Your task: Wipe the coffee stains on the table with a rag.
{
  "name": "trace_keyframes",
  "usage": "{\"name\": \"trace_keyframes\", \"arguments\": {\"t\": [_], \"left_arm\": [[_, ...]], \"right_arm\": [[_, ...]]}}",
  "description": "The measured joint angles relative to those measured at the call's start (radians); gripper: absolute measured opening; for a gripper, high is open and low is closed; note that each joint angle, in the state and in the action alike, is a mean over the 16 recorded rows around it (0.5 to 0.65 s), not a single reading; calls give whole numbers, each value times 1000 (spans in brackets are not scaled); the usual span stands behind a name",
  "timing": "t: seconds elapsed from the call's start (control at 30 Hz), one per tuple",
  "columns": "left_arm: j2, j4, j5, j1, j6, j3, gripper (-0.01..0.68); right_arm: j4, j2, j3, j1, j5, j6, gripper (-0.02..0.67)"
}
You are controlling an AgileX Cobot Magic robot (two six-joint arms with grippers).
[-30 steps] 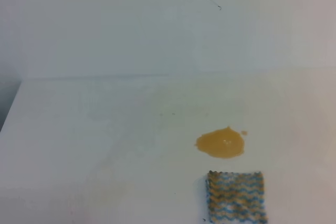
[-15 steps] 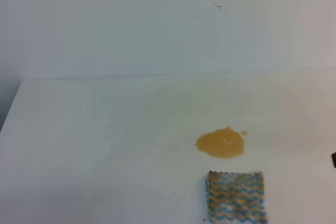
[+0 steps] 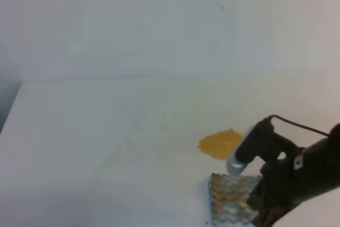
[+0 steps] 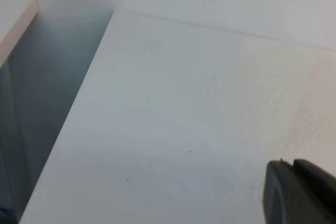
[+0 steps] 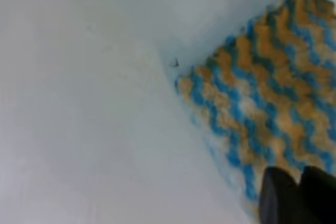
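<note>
The coffee stains (image 3: pixel 217 145) are an orange-brown blotch on the white table (image 3: pixel 106 131). The rag (image 3: pixel 227 203), with blue, white and tan zigzag stripes, lies flat just in front of the blotch. My right arm (image 3: pixel 289 176) reaches in from the right, over the rag's right part and the blotch's right edge. In the right wrist view my right gripper (image 5: pixel 300 174) hangs over the rag (image 5: pixel 262 98), its fingertips close together and holding nothing. My left gripper (image 4: pixel 292 165) shows only in the left wrist view, shut and empty over bare table (image 4: pixel 184 103).
The table's left edge (image 4: pixel 79 103) drops into a dark gap beside a pale wall. A white back wall (image 3: pixel 159 25) rises behind the table. A thin cable (image 3: pixel 297 125) loops off the right arm.
The right arm has come into view from the right and now hangs over the rag, hiding its right part. The rag and the stain have not moved.
</note>
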Motion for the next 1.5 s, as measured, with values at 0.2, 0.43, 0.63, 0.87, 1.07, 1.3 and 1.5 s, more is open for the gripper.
{"name": "trace_keyframes", "arguments": {"t": [0.2, 0.43, 0.63, 0.87, 1.07, 1.3, 1.5], "left_arm": [[0, 0, 0, 0, 0, 0, -1], [0, 0, 0, 0, 1, 0, -1], [0, 0, 0, 0, 2, 0, -1], [0, 0, 0, 0, 3, 0, -1], [0, 0, 0, 0, 2, 0, -1], [0, 0, 0, 0, 1, 0, -1], [0, 0, 0, 0, 0, 0, -1]], "right_arm": [[-53, 148, -90, 40, -1, 7, 377], [-91, 281, -155, 42, -5, 3, 450], [-109, 355, -176, 42, -2, 2, 334], [-117, 393, -192, 42, 30, 5, 129], [-142, 382, -257, 42, 108, 32, 14], [-284, 351, -427, 23, 214, 167, -4], [-433, 358, -567, -38, 252, 339, -4]]}}
